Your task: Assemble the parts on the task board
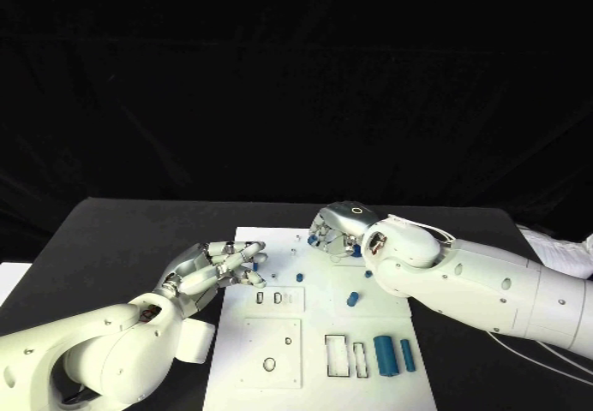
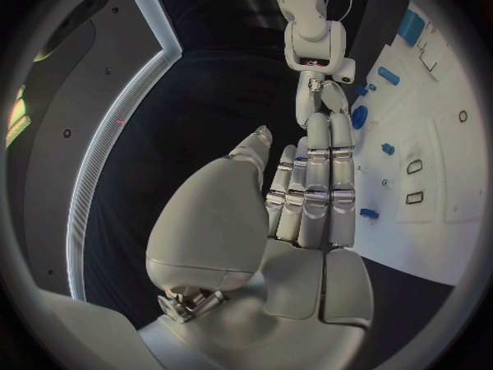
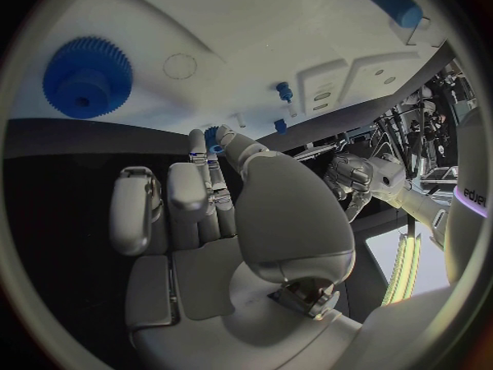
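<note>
Left robot hand (image 1: 220, 267): we see it at about nine o'clock of the task board (image 1: 324, 342), over the board's left edge. Its fingers lie straight and close together, holding nothing.

Task board: a white plate in the middle of the black tabletop (image 1: 111, 231), with outlined slots and small holes.

Small parts: a blue peg (image 1: 299, 276) stands near the board's centre, and a blue pin (image 1: 352, 298) lies toward two o'clock from it.

Long parts: two blue bars (image 1: 394, 354) lie side by side at about four o'clock on the board, beside two empty rectangular slots (image 1: 344, 354).

Gear: a blue toothed wheel (image 3: 86, 75) sits on the board near the right hand's fingertips.

Right robot hand (image 1: 344, 229): at about twelve o'clock of the board, fingers curled. A small blue piece (image 3: 214, 137) appears pinched at its fingertips; we judge it held, though the grip is partly hidden.

Risk: we think the pinch is slight, so the piece could slip or tilt and miss its hole. The hands are near each other, and a reach could nudge the loose peg.
</note>
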Available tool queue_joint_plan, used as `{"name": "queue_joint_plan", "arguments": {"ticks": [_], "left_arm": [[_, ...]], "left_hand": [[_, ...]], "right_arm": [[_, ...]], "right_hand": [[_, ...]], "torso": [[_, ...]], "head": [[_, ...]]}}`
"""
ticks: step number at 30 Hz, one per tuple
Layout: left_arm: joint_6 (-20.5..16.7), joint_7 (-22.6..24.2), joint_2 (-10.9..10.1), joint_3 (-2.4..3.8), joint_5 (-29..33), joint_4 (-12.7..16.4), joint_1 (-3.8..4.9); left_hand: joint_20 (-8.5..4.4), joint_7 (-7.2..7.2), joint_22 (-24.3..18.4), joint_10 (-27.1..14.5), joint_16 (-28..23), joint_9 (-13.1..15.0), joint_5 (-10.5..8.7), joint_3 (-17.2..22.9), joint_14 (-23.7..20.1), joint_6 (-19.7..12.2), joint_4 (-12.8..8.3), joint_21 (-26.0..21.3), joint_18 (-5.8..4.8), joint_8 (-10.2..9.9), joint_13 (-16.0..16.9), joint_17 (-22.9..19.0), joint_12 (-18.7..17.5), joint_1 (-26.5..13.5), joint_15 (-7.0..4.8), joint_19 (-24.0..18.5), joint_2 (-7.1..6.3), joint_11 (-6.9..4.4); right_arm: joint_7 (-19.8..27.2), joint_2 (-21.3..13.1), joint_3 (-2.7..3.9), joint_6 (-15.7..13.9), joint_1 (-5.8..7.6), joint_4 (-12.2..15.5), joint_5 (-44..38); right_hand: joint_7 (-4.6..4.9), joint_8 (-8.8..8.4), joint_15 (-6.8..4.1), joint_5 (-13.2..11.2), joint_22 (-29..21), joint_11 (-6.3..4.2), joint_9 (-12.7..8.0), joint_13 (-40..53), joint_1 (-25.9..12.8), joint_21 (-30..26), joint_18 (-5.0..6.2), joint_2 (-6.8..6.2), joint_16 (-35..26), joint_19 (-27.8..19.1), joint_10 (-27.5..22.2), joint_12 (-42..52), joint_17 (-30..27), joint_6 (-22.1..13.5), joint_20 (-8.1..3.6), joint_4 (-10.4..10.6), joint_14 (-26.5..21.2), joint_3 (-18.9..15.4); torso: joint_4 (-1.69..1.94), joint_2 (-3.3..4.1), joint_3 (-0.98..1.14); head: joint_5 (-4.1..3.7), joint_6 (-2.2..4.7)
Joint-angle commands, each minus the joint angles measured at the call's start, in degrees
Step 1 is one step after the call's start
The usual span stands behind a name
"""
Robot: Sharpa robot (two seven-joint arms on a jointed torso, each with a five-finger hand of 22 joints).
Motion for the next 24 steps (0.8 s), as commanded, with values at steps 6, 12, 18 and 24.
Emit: {"name": "queue_joint_plan", "arguments": {"ticks": [6, 12, 18, 24], "left_arm": [[1.27, 0.21, 0.12, 0.04, 0.11, 0.06, 0.07], [1.29, 0.16, 0.16, 0.04, 0.11, 0.07, 0.07], [1.27, 0.13, 0.16, 0.04, 0.11, 0.08, 0.07], [1.26, 0.08, 0.19, 0.05, 0.11, 0.15, 0.07]], "left_hand": [[0.13, 0.20, 0.08, 0.18, -0.23, 0.00, -0.39, -0.14, -0.53, 0.17, -0.32, 0.36, 0.44, -0.17, 0.10, 0.14, -0.23, -0.48, 0.09, -0.58, -0.13, 0.25], [0.13, 0.20, 0.08, 0.18, -0.23, 0.00, -0.39, -0.14, -0.53, 0.17, -0.32, 0.36, 0.44, -0.17, 0.10, 0.14, -0.23, -0.48, 0.09, -0.58, -0.13, 0.25], [0.13, 0.20, 0.08, 0.18, -0.23, 0.00, -0.39, -0.14, -0.53, 0.17, -0.32, 0.36, 0.44, -0.17, 0.10, 0.14, -0.23, -0.48, 0.09, -0.58, -0.13, 0.25], [0.13, 0.20, 0.08, 0.18, -0.23, 0.00, -0.39, -0.14, -0.53, 0.17, -0.32, 0.36, 0.44, -0.17, 0.10, 0.14, -0.23, -0.48, 0.09, -0.58, -0.13, 0.25]], "right_arm": [[-2.68, 2.00, 0.03, -1.74, 0.23, -2.04, -0.87], [-3.24, 3.22, 0.03, -2.11, 0.27, -2.87, -1.70], [-3.69, 4.28, 0.03, -0.86, 0.36, -3.71, -2.19], [-3.90, 5.51, 0.03, 0.20, 0.40, -4.77, -2.34]], "right_hand": [[-0.25, -0.02, -0.43, -0.16, 0.24, 0.07, 1.41, -0.03, -0.27, 0.30, -0.81, -0.15, 0.63, 0.42, 0.20, -0.10, 0.39, 0.79, -0.04, 0.86, 1.30, 0.12], [-0.21, -0.10, -0.41, -0.02, 0.32, 0.11, 1.44, -0.06, -0.29, 0.35, -0.82, -0.38, 0.75, 0.44, 0.11, -0.12, 0.45, 0.75, -0.03, 0.99, 1.28, 0.09], [-0.14, -0.20, -0.36, -0.07, 0.45, 0.18, 1.50, -0.07, -0.47, 0.43, -0.85, -0.61, 0.97, 0.48, 0.02, -0.11, 0.64, 0.73, 0.00, 1.35, 1.26, 0.01], [-0.13, -0.24, -0.35, -0.11, 0.45, 0.19, 1.51, -0.07, -0.52, 0.43, -0.84, -0.66, 1.00, 0.46, 0.00, -0.11, 0.64, 0.72, 0.01, 1.45, 1.25, 0.00]], "torso": [[0.10, 0.24, -0.05], [0.27, 0.25, -0.05], [0.23, 0.22, -0.08], [0.25, 0.32, -0.07]], "head": [[0.04, 0.05], [0.04, 0.00], [0.17, -0.05], [0.32, -0.11]]}}
